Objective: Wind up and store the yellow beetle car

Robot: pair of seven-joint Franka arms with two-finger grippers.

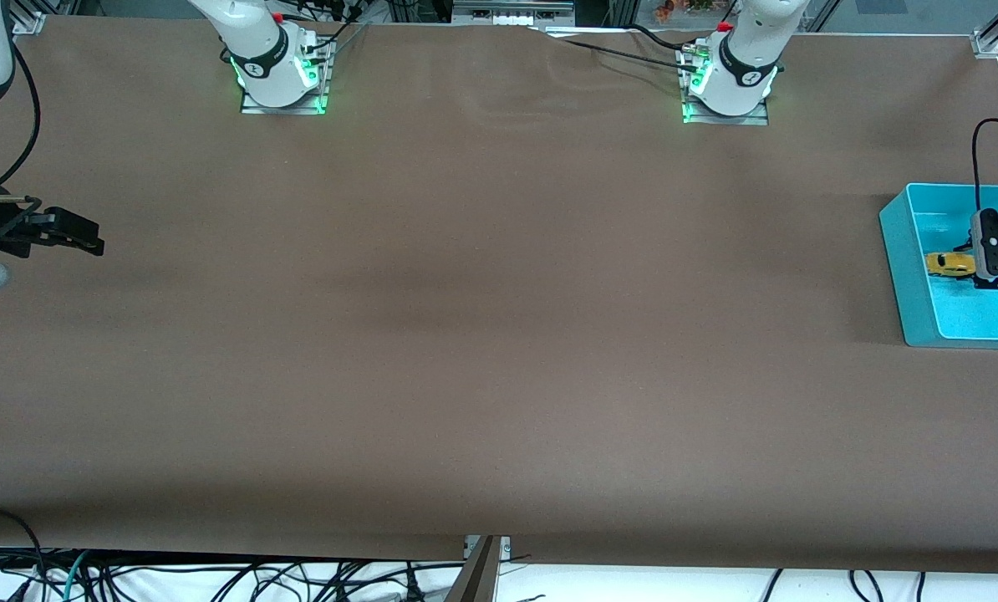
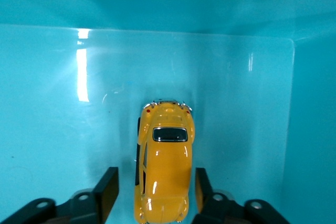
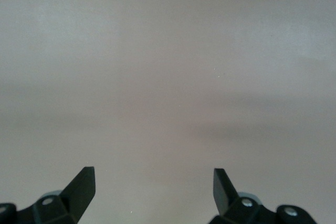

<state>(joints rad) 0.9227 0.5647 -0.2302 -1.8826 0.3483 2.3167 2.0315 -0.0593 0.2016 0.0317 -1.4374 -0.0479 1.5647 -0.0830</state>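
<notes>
The yellow beetle car (image 1: pixel 950 265) rests on the floor of a teal bin (image 1: pixel 902 259) at the left arm's end of the table. My left gripper (image 1: pixel 985 274) is down inside the bin. In the left wrist view the car (image 2: pixel 164 166) lies lengthwise between the open fingers (image 2: pixel 107 192), with a gap on each side, so my left gripper (image 2: pixel 155 179) does not hold it. My right gripper (image 1: pixel 88 241) is open and empty over bare table at the right arm's end; the right wrist view shows it (image 3: pixel 154 177) with only brown cloth below.
The bin's walls (image 2: pixel 310 119) stand close around the left gripper. The brown table cloth (image 1: pixel 482 318) stretches between the two arms. Cables hang past the table's front edge (image 1: pixel 215 577).
</notes>
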